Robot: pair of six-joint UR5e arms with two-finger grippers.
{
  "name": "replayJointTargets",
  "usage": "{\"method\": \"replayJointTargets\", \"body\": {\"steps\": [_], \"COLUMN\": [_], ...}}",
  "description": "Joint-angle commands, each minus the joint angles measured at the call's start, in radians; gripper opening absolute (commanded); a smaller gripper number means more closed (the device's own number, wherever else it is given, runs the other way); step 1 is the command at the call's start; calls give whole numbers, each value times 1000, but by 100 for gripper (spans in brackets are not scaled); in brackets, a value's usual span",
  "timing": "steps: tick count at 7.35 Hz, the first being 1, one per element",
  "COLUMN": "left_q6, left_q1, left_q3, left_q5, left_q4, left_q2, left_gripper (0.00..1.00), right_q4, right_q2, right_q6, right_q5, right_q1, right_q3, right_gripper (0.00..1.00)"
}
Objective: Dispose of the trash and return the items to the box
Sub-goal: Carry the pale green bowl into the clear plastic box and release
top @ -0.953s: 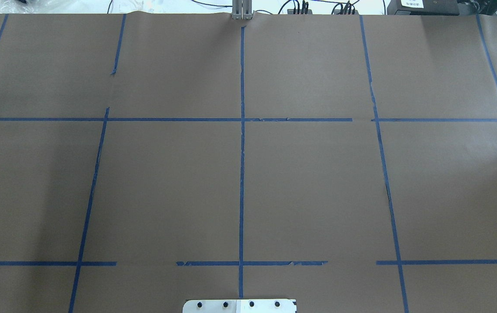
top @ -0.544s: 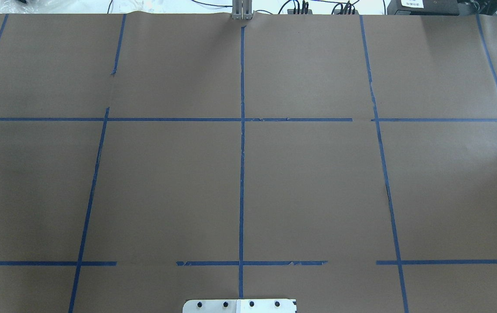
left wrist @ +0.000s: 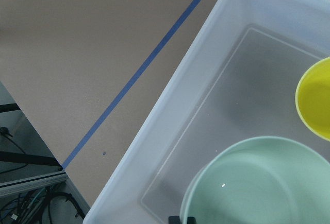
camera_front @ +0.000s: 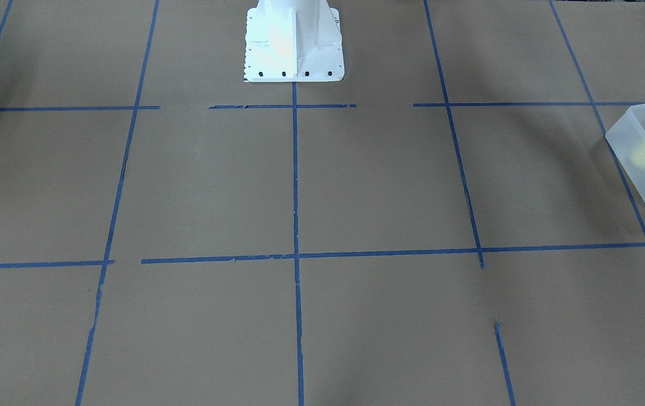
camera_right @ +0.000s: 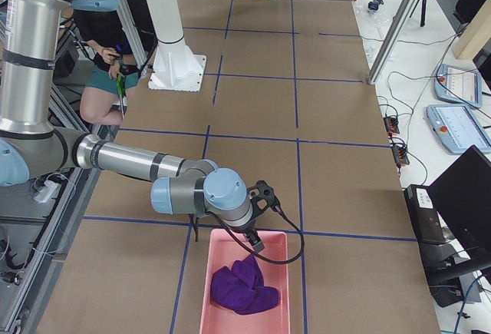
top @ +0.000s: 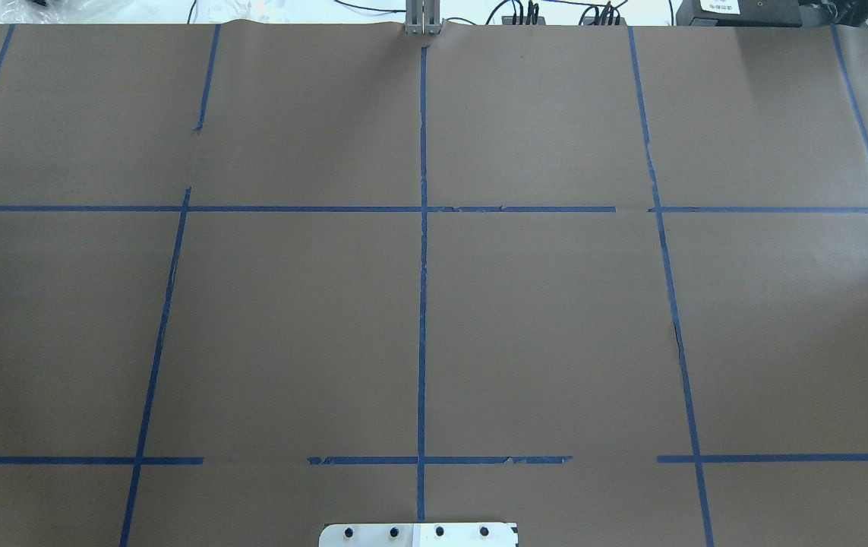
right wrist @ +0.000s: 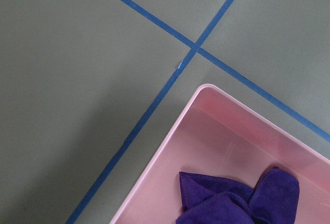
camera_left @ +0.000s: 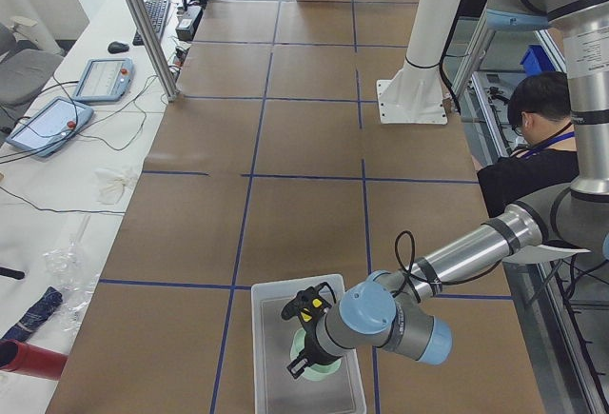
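Bowl (left wrist: 258, 183), one, inside box (left wrist: 170, 108). Cup (left wrist: 317, 98), one, same box, just beside bowl. Box at table's left end. Left gripper (camera_left: 300, 357) low over bowl; jaws nearly shut. Right gripper (camera_right: 255, 240) over rim of pink bin (right wrist: 221, 121) at far end; spread cannot tell. One purple cloth (right wrist: 242, 198) in pink bin. White base (camera_front: 294, 42) at mid-table edge.

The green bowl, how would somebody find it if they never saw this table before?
Go to the end of the brown table on the robot's left, where a frosted see-through box sits under the left claw. Inside it, the bowl is the wide, low, pale green one, beside the smaller bright yellow cup.
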Motion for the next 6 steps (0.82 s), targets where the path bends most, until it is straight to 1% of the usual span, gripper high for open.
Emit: {"method": "replayJointTargets", "body": {"steps": [1,2,3,4,5,6], "left_q6": [-3,-6,-85,-229,-355,-465], "left_q1": [3,3,3,5,5,43], "left_q3": [3,-1,-30,-112,-160,-234], "left_q5": [-24,-26,-26,-26,-26,-26], "left_q4": [-7,-10,-22,-5,8,51], "left_q2": [2,0,-2,-2,-3,-6], "left_gripper": [83,100,100,100,100,100], "right_q4": [0,2,3,0,-5,-5], "right_q2": [0,0,2,2,-1,-3], "right_q6": [2,35,85,188,321,419], "right_q5": [0,0,-1,0,2,3], "right_q1": [0,0,0,0,-2,-24], "right_q3": [0,1,6,39,82,106], "right_gripper": [100,100,100,100,99,99]}}
